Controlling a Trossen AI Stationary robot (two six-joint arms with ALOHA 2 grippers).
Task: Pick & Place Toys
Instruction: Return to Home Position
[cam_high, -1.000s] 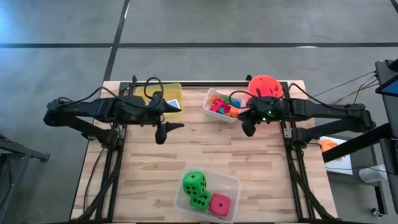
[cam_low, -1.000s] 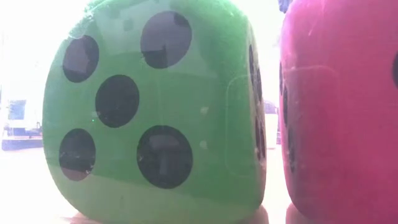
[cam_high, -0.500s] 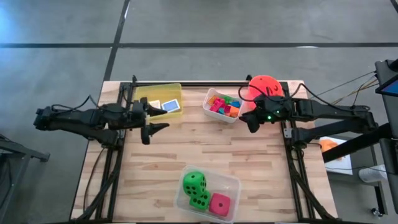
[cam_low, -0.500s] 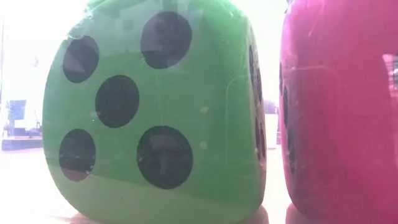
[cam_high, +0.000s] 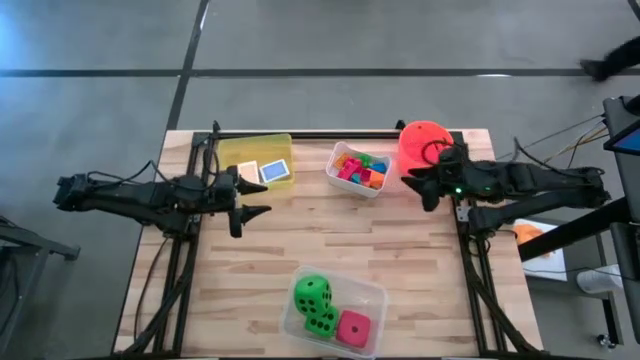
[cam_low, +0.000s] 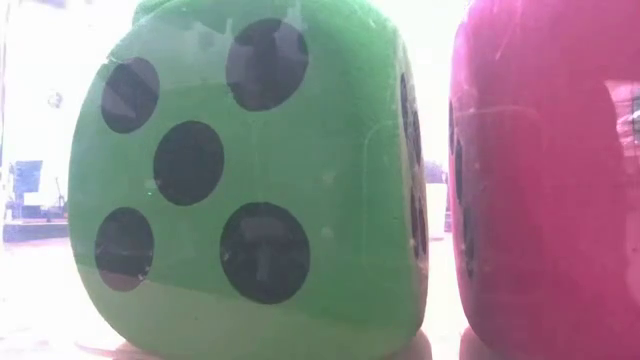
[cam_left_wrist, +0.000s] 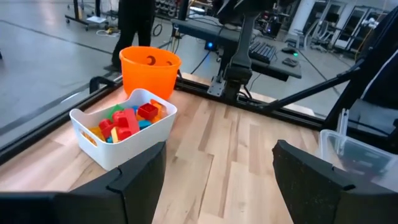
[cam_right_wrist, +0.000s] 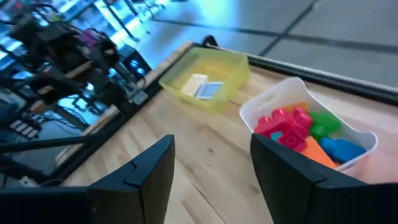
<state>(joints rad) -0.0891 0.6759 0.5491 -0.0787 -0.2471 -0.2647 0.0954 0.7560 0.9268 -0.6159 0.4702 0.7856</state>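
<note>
Several bright plastic blocks lie in a white tub (cam_high: 357, 170), which also shows in the left wrist view (cam_left_wrist: 124, 126) and the right wrist view (cam_right_wrist: 308, 134). Two green dice (cam_high: 312, 294) and a pink die (cam_high: 352, 328) sit in a clear tub (cam_high: 374, 300) near the front edge; they fill the low view (cam_low: 250, 170). A blue tile (cam_high: 275, 171) and a beige tile (cam_high: 249, 170) lie in the yellow tub (cam_high: 256, 148). My left gripper (cam_high: 243, 213) is open and empty over the table's left part. My right gripper (cam_high: 418, 186) is open and empty beside the white tub.
An orange bucket (cam_high: 421, 140) stands at the far right corner, close behind my right gripper. Bare wooden table (cam_high: 320, 235) lies between the tubs. A person stands beyond the table in the left wrist view (cam_left_wrist: 138, 22).
My left gripper has drawn back toward the table's left edge, away from the yellow tub. My right gripper has drawn back toward the right edge, away from the white tub. The toys and tubs have stayed where they were.
</note>
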